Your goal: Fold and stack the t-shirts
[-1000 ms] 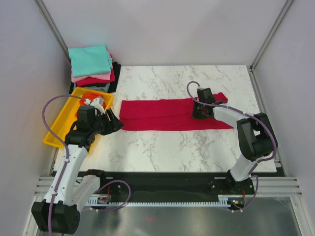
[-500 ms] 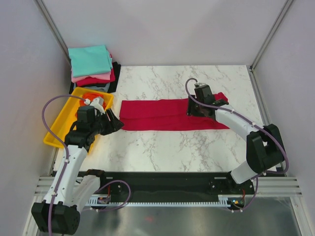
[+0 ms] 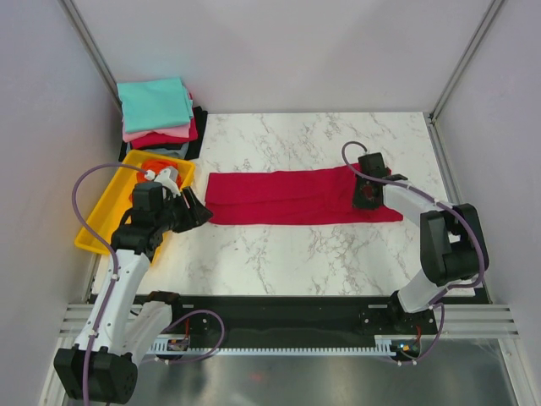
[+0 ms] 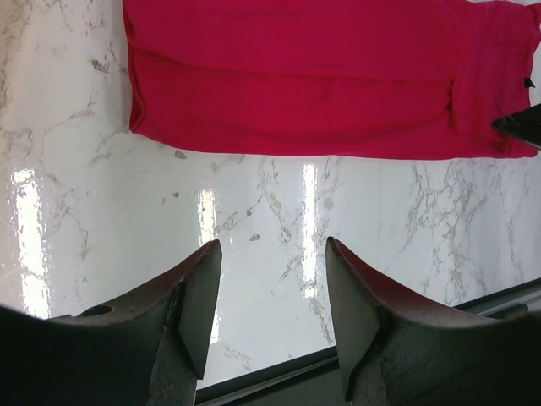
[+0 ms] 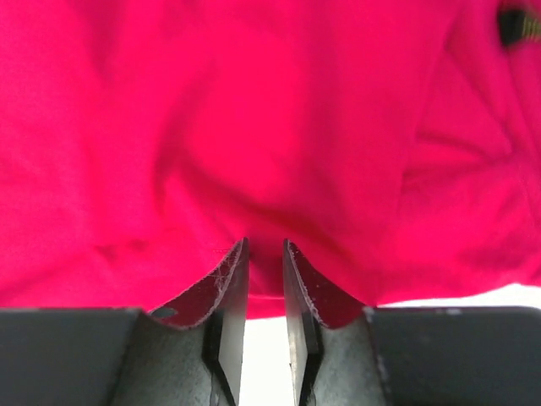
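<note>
The right gripper (image 3: 366, 200) has been shifting along the red shirt (image 3: 287, 199). A second ago it was working farther in from the shirt's right end, and now it is sitting close to that end. The left gripper (image 3: 198, 211) has not been moving. It is hovering with its fingers (image 4: 196, 313) clearly apart and nothing between them, and the shirt's left edge is lying just ahead of the tips.

The right fingers (image 5: 226, 283) are standing almost together, leaving only a slit. Their tips are touching cloth at the near hem, and bare table (image 3: 296, 262) is showing behind them. Whether a fold is being pinched, I cannot tell.

I judge that the right arm is going for the end of the band to carry it across. The shirt is already lying as a long, narrow strip, so the crosswise folds are still to come.

The shirt is soft matte knit, smooth ahead of the right fingers and bunching into wrinkles to their right, with a dark tag (image 5: 517, 25) far up on that side. The table is glossy marble, throwing light streaks just ahead of the left fingers. The fingers are hard, dark, curved blades. Left of the left fingers a rigid yellow tray (image 3: 97, 233) is holding an orange shirt (image 3: 150, 165). Beyond it a squared stack (image 3: 156, 110) is waiting, teal on top.
</note>
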Controlling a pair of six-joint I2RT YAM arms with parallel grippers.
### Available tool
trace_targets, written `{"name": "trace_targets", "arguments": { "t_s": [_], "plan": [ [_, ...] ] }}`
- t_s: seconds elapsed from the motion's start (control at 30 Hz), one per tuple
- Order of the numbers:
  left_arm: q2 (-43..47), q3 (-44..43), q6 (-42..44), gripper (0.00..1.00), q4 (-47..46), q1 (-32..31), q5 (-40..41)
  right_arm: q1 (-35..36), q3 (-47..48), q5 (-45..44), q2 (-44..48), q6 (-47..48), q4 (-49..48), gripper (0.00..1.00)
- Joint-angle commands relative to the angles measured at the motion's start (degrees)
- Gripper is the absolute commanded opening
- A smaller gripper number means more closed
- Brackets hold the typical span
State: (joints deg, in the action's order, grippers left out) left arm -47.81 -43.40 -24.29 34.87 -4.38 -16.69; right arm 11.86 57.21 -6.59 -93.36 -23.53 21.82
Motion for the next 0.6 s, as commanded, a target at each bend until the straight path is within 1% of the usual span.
{"name": "trace_targets", "arguments": {
  "t_s": [0.0, 0.07, 0.1, 0.13, 0.17, 0.27, 0.33, 0.4, 0.47, 0.5, 0.53, 0.57],
  "plan": [
    [0.5, 0.3, 2.1, 0.60, -0.9, -0.2, -1.8, -1.1, -3.1, -2.9, 1.2, 0.9, 0.3, 0.29],
    [0.5, 0.3, 2.1, 0.60, -0.9, -0.2, -1.8, -2.5, -4.5, -3.9, 1.6, 1.0, 1.6, 0.23],
    [0.5, 0.3, 2.1, 0.60, -0.9, -0.2, -1.8, -3.7, -4.8, -5.6, 2.2, 0.5, 2.1, 0.18],
    [0.6, 0.4, 2.1, 0.60, -0.9, -0.2, -1.8, -4.3, -5.1, -6.3, 2.6, 0.0, 2.9, 0.12],
    [0.6, 0.3, 2.1, 0.60, -1.0, -0.2, -1.9, -4.9, -5.4, -8.4, 2.8, -1.9, 3.2, 0.00],
    [0.5, 0.4, 2.1, 0.60, -1.0, -0.2, -2.0, -6.7, -4.9, -9.1, 4.8, -3.3, 3.8, 0.00],
    [0.4, 0.3, 2.2, 0.60, -1.0, -0.2, -2.2, -6.8, -3.3, -7.4, 6.7, -3.5, 3.5, 0.00],
    [0.3, 0.3, 2.2, 0.60, -1.1, -0.2, -2.2, -6.8, -1.9, -5.5, 8.2, -3.6, 3.2, 0.08],
    [0.3, 0.3, 2.2, 0.60, -1.1, -0.2, -2.2, -6.8, 0.5, -3.8, 8.5, -4.1, 3.3, 0.20],
    [0.4, 0.3, 2.2, 0.60, -1.1, -0.2, -2.1, -6.8, 1.9, -3.2, 8.2, -4.6, 3.4, 0.30],
    [0.3, 0.4, 2.2, 0.60, -1.1, -0.2, -2.1, -6.8, 2.6, -3.0, 7.9, -4.8, 3.4, 0.33],
    [0.3, 0.4, 2.0, 0.60, -1.2, -0.2, -1.9, -6.8, 3.3, -3.0, 7.1, -4.8, 3.4, 0.33]
  ]
}}
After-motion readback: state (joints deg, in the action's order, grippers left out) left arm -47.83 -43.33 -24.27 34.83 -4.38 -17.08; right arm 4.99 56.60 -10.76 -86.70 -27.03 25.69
